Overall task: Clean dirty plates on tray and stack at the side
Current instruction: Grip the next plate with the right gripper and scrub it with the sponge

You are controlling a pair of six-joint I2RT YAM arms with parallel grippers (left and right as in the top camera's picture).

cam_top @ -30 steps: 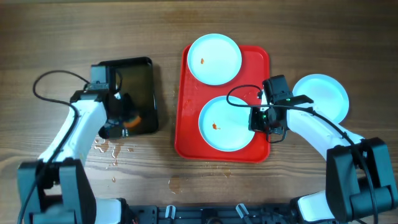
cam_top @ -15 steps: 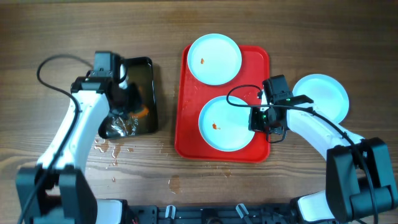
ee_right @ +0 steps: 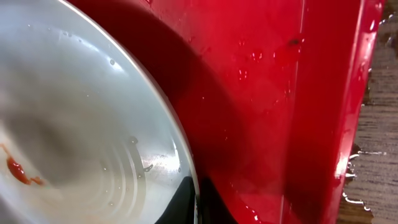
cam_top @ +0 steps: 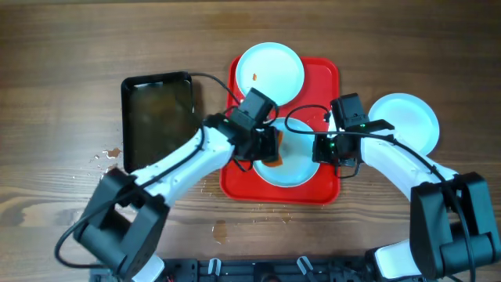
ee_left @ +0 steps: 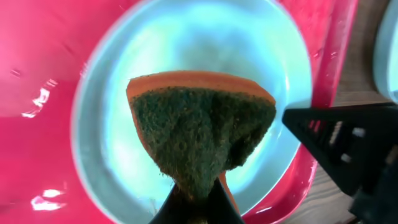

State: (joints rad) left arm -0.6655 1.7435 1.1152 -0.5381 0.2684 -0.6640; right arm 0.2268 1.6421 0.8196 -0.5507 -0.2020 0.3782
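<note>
Large red rectangular plastic tray (cam_top: 325, 74), rounded corners, lying flat, water beading on it. Two round pale light-blue plates are on it. The far plate (cam_top: 270, 74) sits flat at the far end, poking just past the tray's far edge, with a small orange-red smear left of centre. The near plate (cam_top: 296, 174) fills the near half, smeared too, its right rim pinched in my right claw (ee_right: 196, 208). The third plate (cam_top: 403, 121) lies off the tray on the wood, just to its right, looking clean.
</note>
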